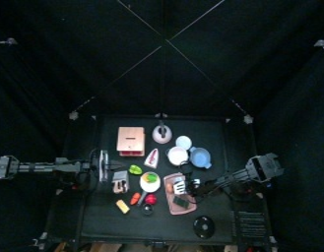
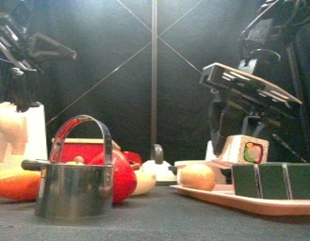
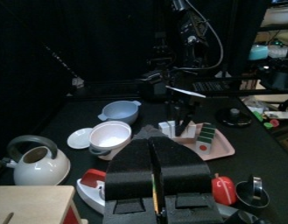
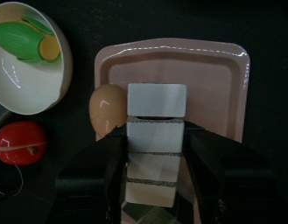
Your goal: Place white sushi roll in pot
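The white sushi roll [image 2: 245, 149] is held just above the pink board [image 2: 202, 196], behind several dark rolls [image 2: 281, 179]. In the right wrist view it is the whole row of white blocks. My right gripper [image 4: 154, 140] holds that row between its jaws, one on each side. It is just right of the table's middle in the top view [image 1: 188, 183]. The blue pot [image 3: 119, 110] stands behind the board [image 1: 199, 156]. My left gripper [image 3: 158, 171] is shut and empty at the table's left [image 1: 109, 175].
A tan egg [image 4: 105, 114] lies on the board beside the row. A white plate [image 4: 29, 79] with a green piece and a red tomato [image 4: 20, 144] lie left of the board. A white kettle [image 2: 75, 188], a white bowl [image 3: 111, 136] and a saucer [image 3: 78, 137] stand nearby.
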`<state>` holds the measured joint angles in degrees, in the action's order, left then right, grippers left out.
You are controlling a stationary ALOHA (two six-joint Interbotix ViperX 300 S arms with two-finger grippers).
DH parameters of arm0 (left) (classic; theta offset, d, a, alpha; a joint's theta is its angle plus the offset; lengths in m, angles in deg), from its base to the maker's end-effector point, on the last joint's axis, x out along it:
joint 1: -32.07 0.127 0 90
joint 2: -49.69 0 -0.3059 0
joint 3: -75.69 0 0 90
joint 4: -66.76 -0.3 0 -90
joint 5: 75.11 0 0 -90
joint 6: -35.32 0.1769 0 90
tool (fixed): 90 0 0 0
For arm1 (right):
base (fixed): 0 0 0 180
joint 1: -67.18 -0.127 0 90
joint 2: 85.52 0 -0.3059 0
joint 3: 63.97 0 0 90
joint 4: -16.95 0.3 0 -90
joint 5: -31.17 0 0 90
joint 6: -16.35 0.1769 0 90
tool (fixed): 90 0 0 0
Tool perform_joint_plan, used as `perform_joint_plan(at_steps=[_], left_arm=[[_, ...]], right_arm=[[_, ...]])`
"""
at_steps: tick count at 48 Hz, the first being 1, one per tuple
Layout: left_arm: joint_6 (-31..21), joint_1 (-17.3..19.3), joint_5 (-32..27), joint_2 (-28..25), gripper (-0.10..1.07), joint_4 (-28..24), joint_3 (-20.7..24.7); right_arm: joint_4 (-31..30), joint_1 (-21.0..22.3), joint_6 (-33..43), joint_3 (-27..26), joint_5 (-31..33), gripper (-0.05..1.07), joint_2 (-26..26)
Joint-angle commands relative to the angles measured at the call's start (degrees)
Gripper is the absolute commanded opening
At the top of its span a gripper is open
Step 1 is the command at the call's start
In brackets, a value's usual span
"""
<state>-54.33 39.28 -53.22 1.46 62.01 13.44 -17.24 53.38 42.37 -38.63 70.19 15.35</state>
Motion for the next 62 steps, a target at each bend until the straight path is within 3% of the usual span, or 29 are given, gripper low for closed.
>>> perform_joint_plan(at_steps=[1,15,26,46,62], left_arm=[[0.0,0.2,0.4,-0.4,-0.02,0.0,0.7],[0.0,0.2,0.2,-0.4,-0.02,0.0,0.7],[0.0,0.2,0.2,-0.3,-0.02,0.0,0.7],[0.0,0.8,0.1,-0.3,-0.02,0.0,0.6],[0.0,1.1,0.0,-0.4,-0.02,0.0,0.4]], right_arm=[[-1.0,0.5,-0.2,-0.6,0.1,0.50,-2.6],[-8.5,4.7,-0.3,0.7,0.5,0.50,-10.3],[-12.0,11.9,-4.7,1.6,1.2,0.50,-15.0],[-0.1,23.3,-29.7,-2.1,0.7,0.50,-14.1],[1.3,31.0,-32.9,1.8,-11.2,0.50,-12.0]])
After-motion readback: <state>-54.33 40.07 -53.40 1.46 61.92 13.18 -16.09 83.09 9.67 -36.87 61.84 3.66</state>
